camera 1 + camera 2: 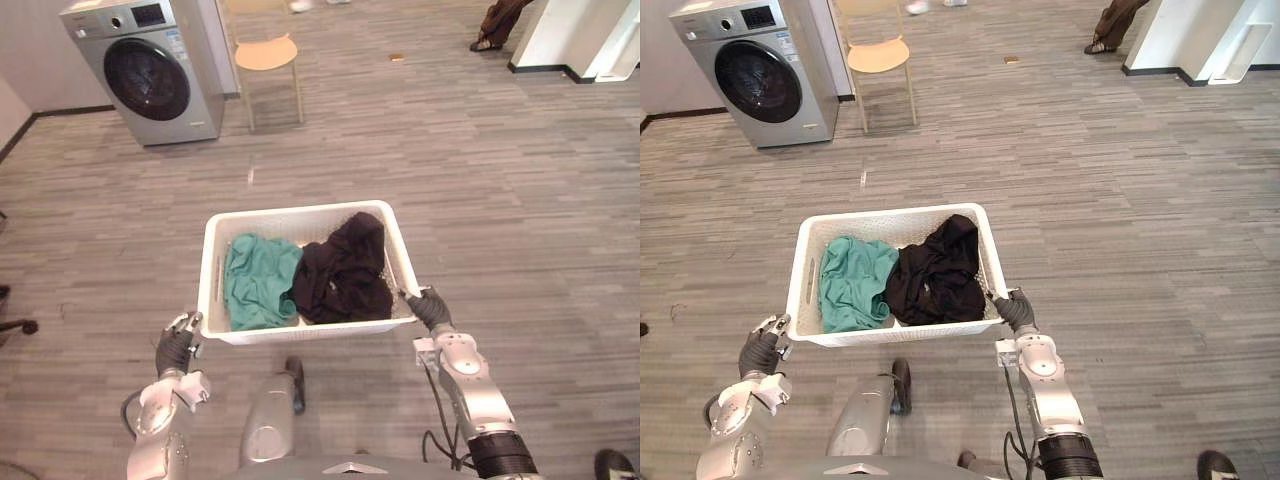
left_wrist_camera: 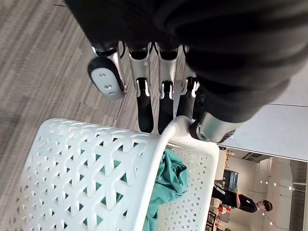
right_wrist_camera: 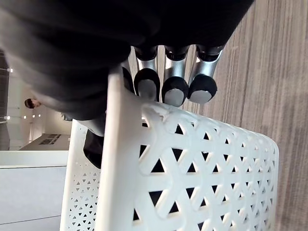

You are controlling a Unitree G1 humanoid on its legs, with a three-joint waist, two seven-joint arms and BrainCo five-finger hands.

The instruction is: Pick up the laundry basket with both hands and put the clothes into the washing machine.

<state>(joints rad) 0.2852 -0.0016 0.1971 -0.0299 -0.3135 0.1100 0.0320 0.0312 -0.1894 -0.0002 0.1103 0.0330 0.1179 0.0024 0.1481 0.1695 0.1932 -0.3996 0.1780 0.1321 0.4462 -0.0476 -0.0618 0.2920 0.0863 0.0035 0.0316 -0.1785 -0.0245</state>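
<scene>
Silver-grey, its round door looking shut, the washing machine [image 1: 150, 65] is standing in the upper left of the frame, a pale wooden chair [image 1: 266, 52] just beside it. At lower left, the left hand [image 1: 176, 347] is pinching the near left corner of the white basket [image 1: 300, 214], fingers [image 2: 144, 110] under the rim and thumb over it. A teal garment [image 1: 255, 280] and a black garment [image 1: 345, 275] are lying inside. At the near right corner, the right hand [image 1: 430, 308] is curling its fingers [image 3: 175, 90] over the rim. The basket's long side is running hand to hand; the machine is lying well ahead and leftward, nearer the left hand.
</scene>
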